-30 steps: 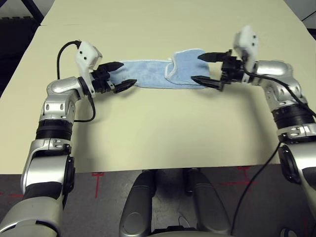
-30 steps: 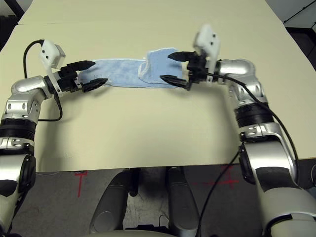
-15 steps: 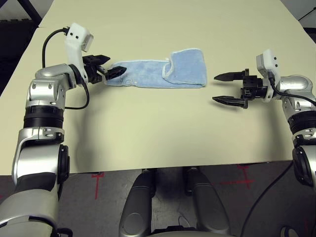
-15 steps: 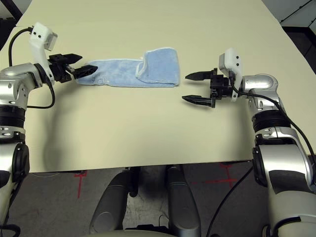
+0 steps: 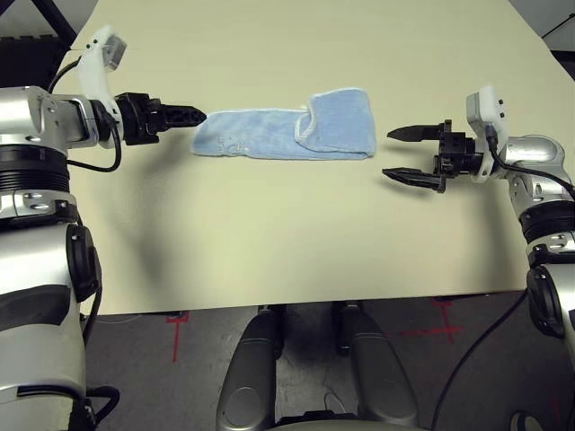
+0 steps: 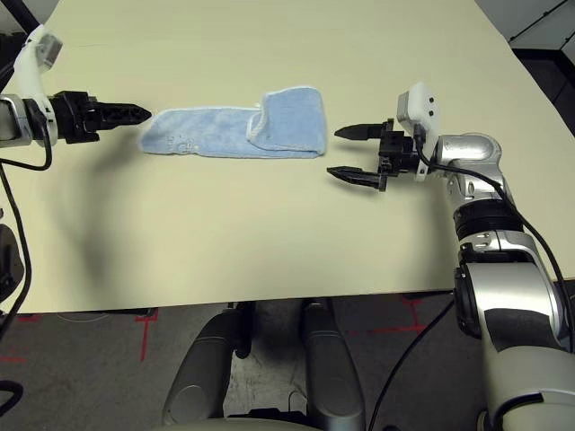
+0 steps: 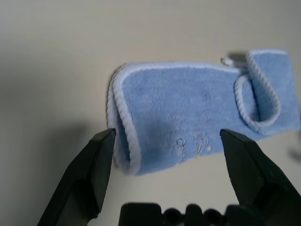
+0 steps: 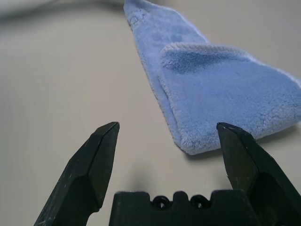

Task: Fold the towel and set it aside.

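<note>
The towel [image 5: 287, 135] lies flat on the worktop [image 5: 296, 233] as a long light-blue strip, its right end folded back over itself into a doubled, white-edged flap. A faint print marks the strip near its left end. The left end effector [image 5: 184, 115] hangs just beside the towel's left end, clear of the cloth, fingers spread wide and empty. The right end effector [image 5: 402, 154] hovers near the towel's right end, apart from it, pointing toward it, fingers also spread wide and empty.
</note>
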### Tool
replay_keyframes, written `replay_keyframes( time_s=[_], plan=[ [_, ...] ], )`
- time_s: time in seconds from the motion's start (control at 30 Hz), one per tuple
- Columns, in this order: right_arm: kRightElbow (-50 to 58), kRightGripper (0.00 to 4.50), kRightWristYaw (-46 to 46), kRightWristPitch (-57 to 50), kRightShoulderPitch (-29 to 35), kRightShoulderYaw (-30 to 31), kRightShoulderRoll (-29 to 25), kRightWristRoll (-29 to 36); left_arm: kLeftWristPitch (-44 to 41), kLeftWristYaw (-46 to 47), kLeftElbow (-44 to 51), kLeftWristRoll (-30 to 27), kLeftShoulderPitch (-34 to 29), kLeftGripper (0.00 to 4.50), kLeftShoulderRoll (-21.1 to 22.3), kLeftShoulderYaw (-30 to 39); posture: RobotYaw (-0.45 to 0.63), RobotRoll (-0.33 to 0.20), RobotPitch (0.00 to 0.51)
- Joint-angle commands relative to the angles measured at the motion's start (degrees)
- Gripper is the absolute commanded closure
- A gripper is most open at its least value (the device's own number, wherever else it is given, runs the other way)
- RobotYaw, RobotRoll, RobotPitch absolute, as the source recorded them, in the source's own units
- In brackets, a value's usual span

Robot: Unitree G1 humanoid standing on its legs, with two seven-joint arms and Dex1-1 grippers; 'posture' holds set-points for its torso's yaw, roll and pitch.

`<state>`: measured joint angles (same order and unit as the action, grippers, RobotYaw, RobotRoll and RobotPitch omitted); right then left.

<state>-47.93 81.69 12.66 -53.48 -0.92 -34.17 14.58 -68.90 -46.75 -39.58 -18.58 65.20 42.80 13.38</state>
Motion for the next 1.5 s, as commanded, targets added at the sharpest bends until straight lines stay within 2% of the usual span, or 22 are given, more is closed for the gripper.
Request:
replay_keyframes(
  time_s=[0.03, 0.17, 0.33, 0.57, 0.73, 1.03, 1.4, 1.5],
  plan=[
    [1.64, 0.04, -0.65, -0.98, 1.46, -1.09, -0.42, 0.44, 1.53, 1.04, 4.42, -3.16, -4.92, 0.00, -1.40, 3.46, 0.08, 0.000, 0.276],
    [1.96, 0.04, -1.45, -1.31, 1.30, -0.93, -0.40, 0.21, 4.45, 0.21, 7.81, -6.91, -9.31, 0.00, -2.97, 6.92, 0.08, 0.000, 0.276],
    [1.95, 0.04, -1.92, -1.81, 0.69, -0.74, -0.10, 0.18, 4.28, 2.56, 7.47, -11.78, -11.36, 0.00, -4.42, 13.51, 0.08, 0.000, 0.278],
    [2.02, 0.04, -1.91, -2.29, 0.29, -0.57, 0.22, 0.18, -1.64, 11.11, 4.95, -11.96, -11.25, 0.00, -3.14, 16.49, 0.09, 0.000, 0.284],
    [1.60, 0.04, -1.92, -2.18, -0.13, -0.53, 0.46, -0.02, -7.00, 13.05, 4.13, -12.50, -10.23, 0.00, -1.61, 15.84, 0.09, 0.000, 0.286],
    [1.27, 0.04, -1.97, -1.96, -0.41, -0.45, 0.45, -0.30, -11.93, 15.65, 3.03, -14.76, -8.93, 0.00, -3.32, 19.25, 0.08, 0.000, 0.287],
    [1.14, 0.04, -2.01, -1.90, -0.67, -0.44, -0.01, -0.64, -9.10, 17.69, 0.24, -14.65, -7.97, 0.00, -6.16, 18.98, 0.07, 0.000, 0.285],
    [1.20, 0.04, -2.06, -1.89, -0.65, -0.40, -0.07, -0.75, -6.19, 18.66, -1.80, -14.53, -6.98, 0.00, -7.00, 19.80, 0.07, 0.000, 0.285]
  ],
)
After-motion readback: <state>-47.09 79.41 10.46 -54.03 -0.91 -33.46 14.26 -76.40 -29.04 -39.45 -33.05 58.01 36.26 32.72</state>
